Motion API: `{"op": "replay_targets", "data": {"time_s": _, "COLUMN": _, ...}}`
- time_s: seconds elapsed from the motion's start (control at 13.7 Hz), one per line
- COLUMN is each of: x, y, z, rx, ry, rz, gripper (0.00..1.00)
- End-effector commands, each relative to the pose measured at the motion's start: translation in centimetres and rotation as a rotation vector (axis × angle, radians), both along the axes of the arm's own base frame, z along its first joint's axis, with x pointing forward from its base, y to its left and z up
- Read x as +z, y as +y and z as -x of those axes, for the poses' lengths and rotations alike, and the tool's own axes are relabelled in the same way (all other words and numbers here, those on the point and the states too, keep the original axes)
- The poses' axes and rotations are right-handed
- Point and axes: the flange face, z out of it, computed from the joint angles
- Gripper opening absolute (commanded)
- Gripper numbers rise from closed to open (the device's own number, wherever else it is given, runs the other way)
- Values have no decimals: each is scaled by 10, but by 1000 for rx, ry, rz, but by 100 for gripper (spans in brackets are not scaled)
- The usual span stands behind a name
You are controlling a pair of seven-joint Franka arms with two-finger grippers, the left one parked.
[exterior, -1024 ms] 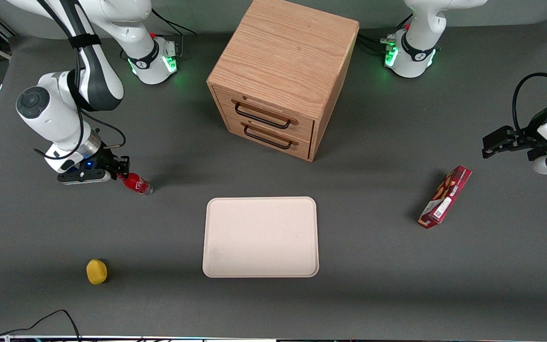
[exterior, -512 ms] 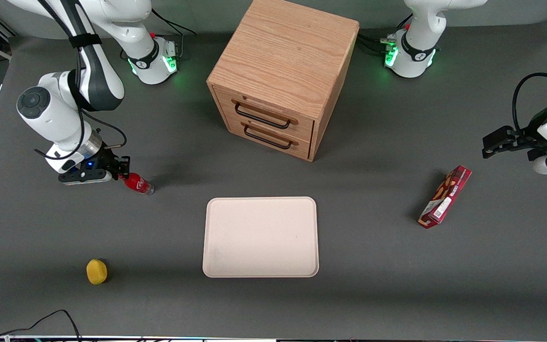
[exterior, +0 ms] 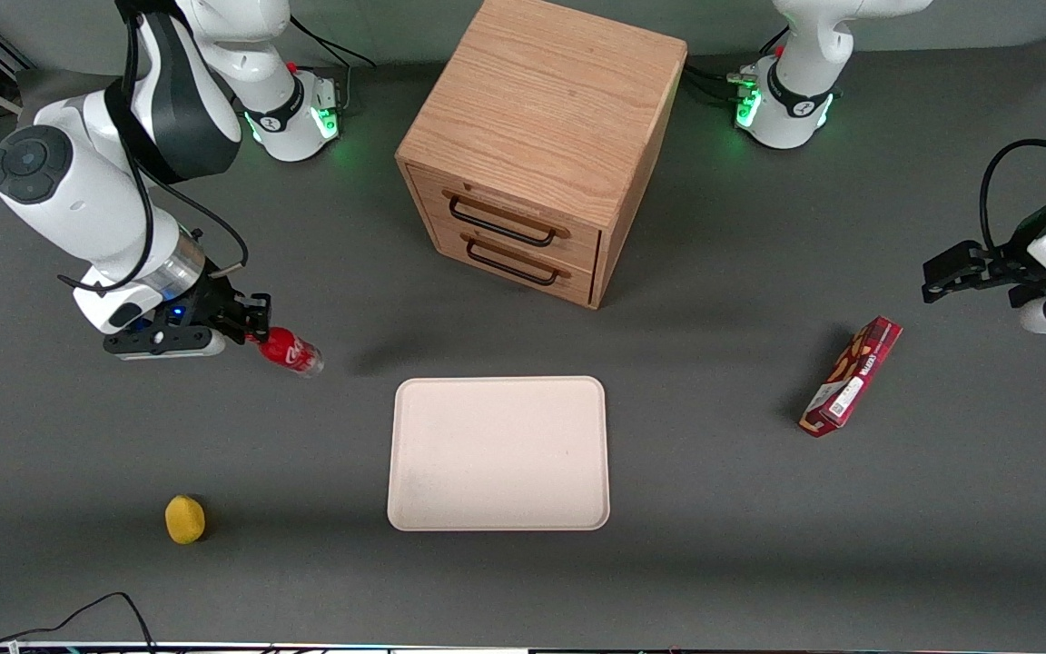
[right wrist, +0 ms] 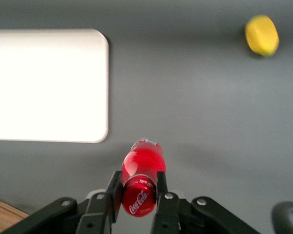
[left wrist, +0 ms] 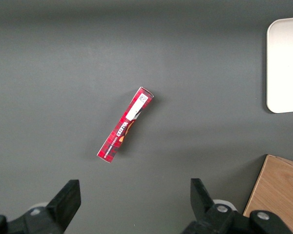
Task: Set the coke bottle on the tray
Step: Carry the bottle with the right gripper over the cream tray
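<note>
Table [exterior: 714, 563]: dark grey, carrying everything listed.
Tray [exterior: 498, 452]: lying flat, taken as landmark.
Drawer cabinet [exterior: 537, 145]: standing farther from the front camera than the tray.
Snack box [exterior: 852, 376]: lying toward the parked arm's end.
Lemon [exterior: 184, 519]: lying toward the working arm's end, nearer the camera.
Gripper [exterior: 251, 329]: being held above the table toward the working arm's end, clamped on the coke bottle [exterior: 291, 351].

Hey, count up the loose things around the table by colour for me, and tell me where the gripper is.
Red: 2, coke bottle and snack box
Yellow: 1, lemon
Cream: 1, tray
Wood: 1, drawer cabinet
Total: 5
The gripper grips the bottle, above the table.
</note>
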Motion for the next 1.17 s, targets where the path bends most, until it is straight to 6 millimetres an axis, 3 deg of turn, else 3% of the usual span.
{"op": "replay_targets", "data": {"time_s": 0.0, "x": -10, "y": 45, "z": -63, "rx": -6, "ry": 23, "rz": -77, "gripper": 0}}
{"op": "replay_targets", "data": {"time_s": 0.15, "x": -28, "y": 77, "z": -88, "rx": -26, "ry": 8, "rz": -62, "gripper": 0}}
{"op": "replay_targets", "data": {"time_s": 0.29, "x": -55, "y": 125, "z": -104, "rx": -77, "ry": -15, "rz": -29, "gripper": 0}}
{"op": "replay_targets", "data": {"time_s": 0.44, "x": -77, "y": 144, "z": -114, "rx": -84, "ry": -34, "rz": 7, "gripper": 0}}
{"op": "replay_targets", "data": {"time_s": 0.73, "x": -90, "y": 146, "z": -128, "rx": -96, "ry": -68, "rz": 29, "gripper": 0}}
{"op": "replay_targets", "data": {"time_s": 1.1, "x": -113, "y": 162, "z": -130, "rx": -112, "ry": -92, "rz": 28, "gripper": 0}}
